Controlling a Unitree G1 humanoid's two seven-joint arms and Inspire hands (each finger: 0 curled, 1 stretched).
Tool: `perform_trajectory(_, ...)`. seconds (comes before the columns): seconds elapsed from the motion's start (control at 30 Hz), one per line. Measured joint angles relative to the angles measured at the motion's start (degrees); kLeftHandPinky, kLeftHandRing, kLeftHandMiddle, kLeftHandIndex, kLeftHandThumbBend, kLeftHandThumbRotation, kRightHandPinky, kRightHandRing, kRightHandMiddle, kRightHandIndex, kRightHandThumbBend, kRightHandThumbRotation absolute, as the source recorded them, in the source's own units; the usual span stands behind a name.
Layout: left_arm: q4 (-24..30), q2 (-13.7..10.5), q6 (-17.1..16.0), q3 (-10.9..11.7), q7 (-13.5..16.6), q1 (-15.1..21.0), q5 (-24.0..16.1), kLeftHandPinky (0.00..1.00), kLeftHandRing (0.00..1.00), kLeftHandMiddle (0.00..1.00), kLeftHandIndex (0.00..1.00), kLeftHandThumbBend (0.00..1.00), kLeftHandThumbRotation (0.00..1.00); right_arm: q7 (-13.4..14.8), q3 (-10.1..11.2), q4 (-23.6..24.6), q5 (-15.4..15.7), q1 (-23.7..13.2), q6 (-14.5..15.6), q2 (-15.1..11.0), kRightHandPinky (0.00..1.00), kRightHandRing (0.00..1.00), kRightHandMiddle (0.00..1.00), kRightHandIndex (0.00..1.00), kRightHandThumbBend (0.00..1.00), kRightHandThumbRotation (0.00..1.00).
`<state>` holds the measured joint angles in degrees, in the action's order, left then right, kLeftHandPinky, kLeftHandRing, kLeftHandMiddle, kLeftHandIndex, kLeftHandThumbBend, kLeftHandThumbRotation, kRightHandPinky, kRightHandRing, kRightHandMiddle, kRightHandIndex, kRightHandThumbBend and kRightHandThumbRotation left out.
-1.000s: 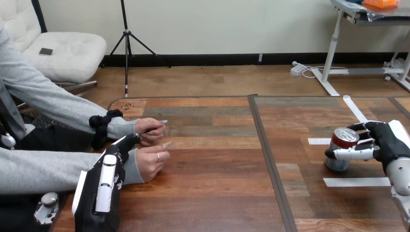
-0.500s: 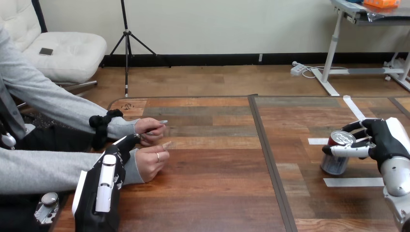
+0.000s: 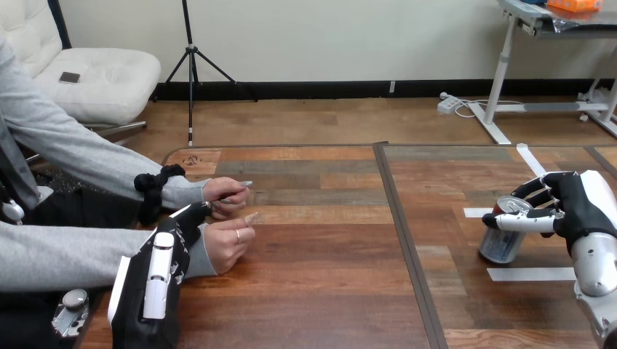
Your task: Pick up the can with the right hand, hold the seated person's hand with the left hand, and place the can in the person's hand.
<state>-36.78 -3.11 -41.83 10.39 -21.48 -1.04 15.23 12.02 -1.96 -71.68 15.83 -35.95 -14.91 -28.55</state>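
The step in hand looks like lifting the can (image 3: 501,244), which sits toward 3 o'clock on the worktop (image 3: 327,291), its top tipped toward the right hand (image 3: 576,207). That hand comes in from 4 o'clock with its white-shelled back turned to 3 o'clock; its fingers (image 3: 535,193) are curled round the can's far side and the thumb lies across the near side just under the rim, so the grip sits high. Whether the base has cleared the wood I cannot tell. To do this well, the hand should probably firm its hold before raising, right the can so it does not swing from that high grip, then carry it low toward 9 o'clock. A white tape strip (image 3: 531,274) lies just at the can's 5 o'clock. At 8 o'clock the left hand (image 3: 156,280) lies along the wrist of the person's nearer hand (image 3: 229,243), a loose fist resting on the wood; whether it has hold of that wrist cannot be told. The person's farther hand (image 3: 225,195) rests just at 12 o'clock of the nearer one.
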Motion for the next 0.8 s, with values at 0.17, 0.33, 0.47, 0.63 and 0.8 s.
perform_trajectory(0.17,0.0,0.0,0.0,0.0,0.1,0.0,0.0,0.91,0.89,0.81,0.71,0.31,0.97,0.1,-0.2,-0.5,0.3,0.0,-0.5,0.0,0.31,0.39,0.44,0.46,0.80,0.00)
perform_trajectory(0.33,0.0,0.0,-0.1,0.0,0.1,0.0,0.0,0.91,0.89,0.81,0.71,0.31,0.97,0.3,-0.3,-0.7,0.5,0.1,-1.3,0.0,0.33,0.40,0.45,0.46,0.80,0.00)
perform_trajectory(0.47,0.0,0.0,-0.3,0.0,0.1,0.0,-0.1,0.91,0.90,0.82,0.71,0.31,0.97,0.3,-0.4,-0.7,0.7,0.1,-1.5,0.0,0.35,0.42,0.45,0.46,0.80,0.00)
perform_trajectory(0.63,0.0,0.0,-0.3,0.0,0.3,0.0,-0.1,0.91,0.90,0.82,0.71,0.30,0.98,0.1,-0.4,-0.8,0.7,0.2,-1.8,0.0,0.35,0.42,0.45,0.45,0.80,0.00)
perform_trajectory(0.8,0.0,0.0,-0.3,0.0,0.3,0.0,0.0,0.92,0.91,0.83,0.72,0.30,0.98,-0.2,-0.4,-0.8,0.7,0.3,-2.8,-0.1,0.34,0.41,0.45,0.44,0.81,0.00)
